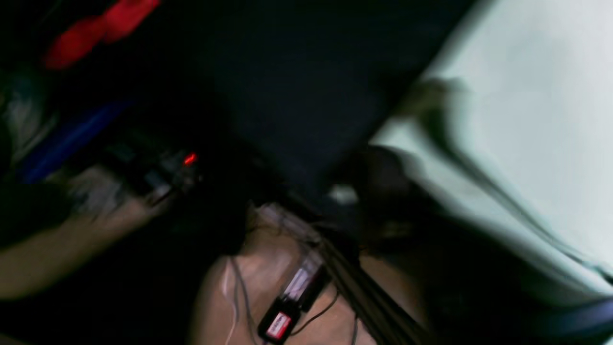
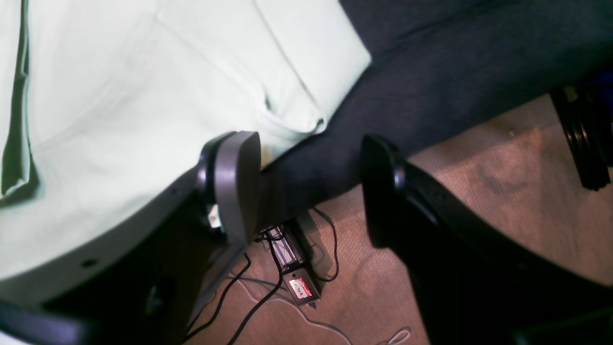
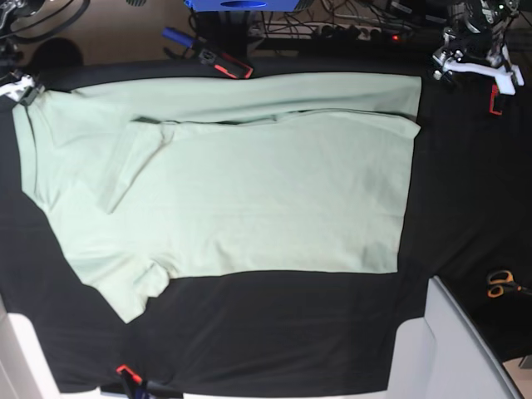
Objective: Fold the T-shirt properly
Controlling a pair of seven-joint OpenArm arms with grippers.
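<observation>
The pale mint-green T-shirt (image 3: 249, 191) lies spread on the black tablecloth (image 3: 274, 332), with its far long edge folded over toward the middle. One sleeve sticks out at the near left (image 3: 125, 291). In the right wrist view my right gripper (image 2: 311, 191) is open with nothing between its fingers. It hovers over the cloth's edge, just beside the T-shirt's shoulder corner. The left wrist view is motion-blurred: the T-shirt (image 1: 527, 120) fills its right side, and the left gripper's jaws are only a dark smear.
Orange-handled scissors (image 3: 499, 284) lie at the table's right edge. Red clamps (image 3: 226, 65) hold the cloth at the far edge and another (image 3: 125, 371) at the near edge. A power strip (image 2: 298, 283) and cables lie on the floor. Grey arm links (image 3: 453, 349) rise at the near right.
</observation>
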